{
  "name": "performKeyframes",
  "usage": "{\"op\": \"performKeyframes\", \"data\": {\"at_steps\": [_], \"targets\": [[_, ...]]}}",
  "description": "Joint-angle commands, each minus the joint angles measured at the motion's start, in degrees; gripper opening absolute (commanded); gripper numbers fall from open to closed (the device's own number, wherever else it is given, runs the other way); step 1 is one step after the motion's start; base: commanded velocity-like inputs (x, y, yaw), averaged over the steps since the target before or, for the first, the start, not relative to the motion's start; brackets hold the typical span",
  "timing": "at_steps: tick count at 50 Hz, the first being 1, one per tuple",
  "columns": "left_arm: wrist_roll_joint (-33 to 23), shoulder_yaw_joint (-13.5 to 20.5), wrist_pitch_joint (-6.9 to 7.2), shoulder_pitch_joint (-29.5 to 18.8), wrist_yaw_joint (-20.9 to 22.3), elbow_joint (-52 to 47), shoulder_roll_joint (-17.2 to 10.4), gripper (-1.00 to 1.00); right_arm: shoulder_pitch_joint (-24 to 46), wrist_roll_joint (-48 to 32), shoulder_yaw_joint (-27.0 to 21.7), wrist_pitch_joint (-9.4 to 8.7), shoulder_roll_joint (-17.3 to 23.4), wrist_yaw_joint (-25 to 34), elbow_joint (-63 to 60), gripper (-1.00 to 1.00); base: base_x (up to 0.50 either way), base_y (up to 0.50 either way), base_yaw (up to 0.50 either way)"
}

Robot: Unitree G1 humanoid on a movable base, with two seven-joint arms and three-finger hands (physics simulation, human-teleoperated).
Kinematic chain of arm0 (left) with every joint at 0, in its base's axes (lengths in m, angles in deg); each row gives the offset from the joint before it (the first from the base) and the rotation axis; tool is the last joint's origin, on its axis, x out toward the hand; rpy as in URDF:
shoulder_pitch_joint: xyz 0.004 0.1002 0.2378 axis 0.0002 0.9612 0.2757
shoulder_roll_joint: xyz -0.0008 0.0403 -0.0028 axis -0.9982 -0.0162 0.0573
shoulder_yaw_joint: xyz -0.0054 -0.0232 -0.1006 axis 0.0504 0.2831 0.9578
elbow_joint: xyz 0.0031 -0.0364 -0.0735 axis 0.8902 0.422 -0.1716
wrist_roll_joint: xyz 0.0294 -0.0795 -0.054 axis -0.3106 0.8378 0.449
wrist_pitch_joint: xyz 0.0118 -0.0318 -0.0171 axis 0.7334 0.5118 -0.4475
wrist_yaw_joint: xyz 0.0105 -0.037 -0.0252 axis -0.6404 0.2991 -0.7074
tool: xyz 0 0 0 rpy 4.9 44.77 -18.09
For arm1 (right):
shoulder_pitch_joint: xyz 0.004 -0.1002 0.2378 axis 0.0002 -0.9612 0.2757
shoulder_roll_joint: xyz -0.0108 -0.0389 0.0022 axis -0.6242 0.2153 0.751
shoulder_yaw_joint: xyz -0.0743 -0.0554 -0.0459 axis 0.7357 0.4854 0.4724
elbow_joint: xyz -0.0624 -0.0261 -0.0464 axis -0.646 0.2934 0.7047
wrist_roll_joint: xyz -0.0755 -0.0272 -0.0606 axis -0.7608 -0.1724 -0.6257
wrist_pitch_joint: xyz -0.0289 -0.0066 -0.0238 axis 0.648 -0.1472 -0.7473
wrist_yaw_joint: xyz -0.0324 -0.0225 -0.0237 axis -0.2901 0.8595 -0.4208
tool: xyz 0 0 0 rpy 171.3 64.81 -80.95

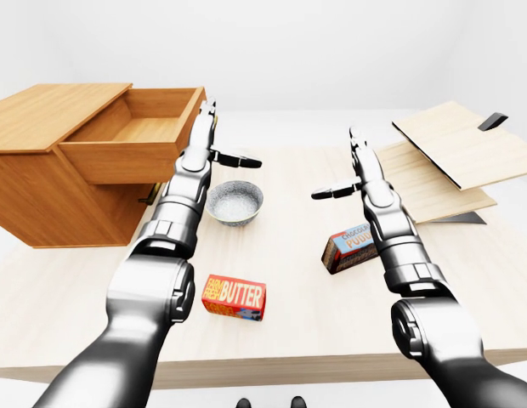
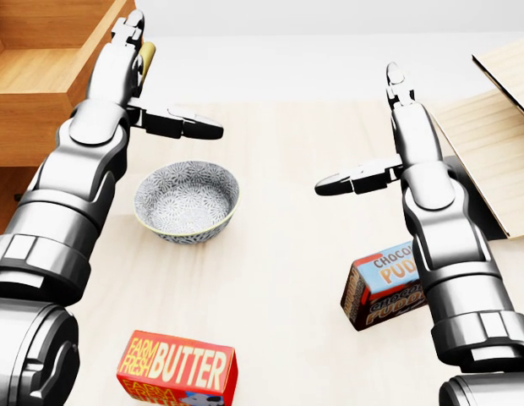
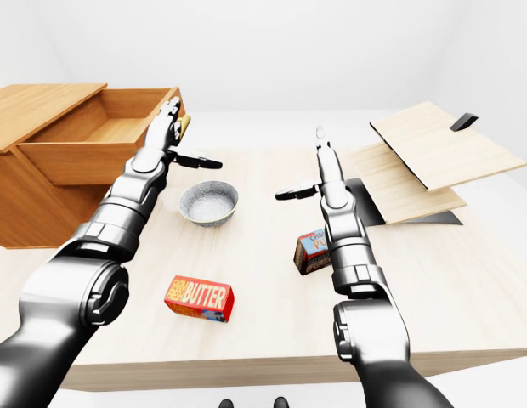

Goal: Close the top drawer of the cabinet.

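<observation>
White walls stood behind the pale wooden table (image 1: 297,314) on which everything lay. At the left of the left-eye view sat the light brown wooden cabinet (image 1: 42,183), and its top drawer (image 1: 132,136) was pulled out toward the right, open and with nothing visible inside. My left hand (image 1: 214,140) was raised just beside the right end of the drawer's panel, with the fingers stretched up along it and the thumb pointing to the right; the hand was released and grasped nothing. I could not tell if the fingertips touched the wood. In the head view a small yellow handle (image 2: 147,57) of the drawer showed just behind this hand.

My right hand (image 1: 348,166) hung over the middle of the table, well apart from the drawer, also unclenched, with the thumb pointing left.

Between my arms stood a grey patterned ceramic bowl (image 2: 187,201), near the cabinet. Lower lay a red butter box (image 2: 177,369), and a brown and blue chocolate pudding box (image 2: 380,284) leaned beside my right forearm. Flat light wooden boards (image 1: 450,157) lay at the right.
</observation>
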Motion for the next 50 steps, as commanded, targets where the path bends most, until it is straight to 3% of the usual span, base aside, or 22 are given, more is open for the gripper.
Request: {"op": "performKeyframes", "data": {"at_steps": [1,8,16,19,24,27,28,40,44,50], "targets": [[0.1,-0.1,0.00,2.3,-0.5,1.7,0.3,1.00,0.3,-0.1,0.0,0.00,0.0,-0.7,3.2,1.00,0.00,0.00,0.00],[-0.4,0.0,-0.02,3.1,-0.9,2.0,0.2,1.00,1.2,-0.2,0.2,0.00,-0.1,-1.2,6.4,1.00,0.00,0.00,0.00],[-0.7,0.4,-1.18,4.1,-1.5,3.7,-0.7,1.00,1.2,-0.2,0.2,1.53,0.1,-1.3,8.0,1.00,0.00,0.00,0.00],[-0.5,0.9,-0.97,4.3,-2.2,4.3,-1.2,1.00,1.0,-0.3,0.2,1.80,0.2,-1.4,8.0,1.00,0.00,0.00,0.00],[-0.6,1.5,-1.93,5.3,-3.4,5.3,-2.6,1.00,0.5,-0.4,0.2,2.01,0.2,-1.6,7.8,1.00,0.00,0.00,0.00],[-0.9,1.6,-3.23,5.8,-3.8,6.0,-3.2,1.00,0.4,-0.5,0.2,2.12,0.1,-1.6,7.8,1.00,0.00,0.00,0.00],[-0.9,2.0,-4.06,6.4,-4.3,6.5,-4.2,1.00,0.1,-0.5,0.3,2.15,0.0,-1.7,7.6,1.00,0.00,0.00,0.00],[0.8,4.1,-6.50,8.9,-4.0,7.2,-8.8,1.00,-0.7,-0.7,0.3,1.49,-0.2,-1.9,6.1,1.00,0.00,0.00,0.00],[1.2,4.7,-7.66,9.3,-4.5,7.7,-10.7,1.00,-1.3,-0.7,0.2,0.45,-0.1,-1.6,4.5,1.00,0.00,0.00,0.00],[2.7,6.1,-7.49,9.3,-4.4,8.0,-13.9,1.00,-1.7,-0.8,0.1,0.00,-0.1,-1.6,3.7,1.00,0.00,0.00,0.00]]}}
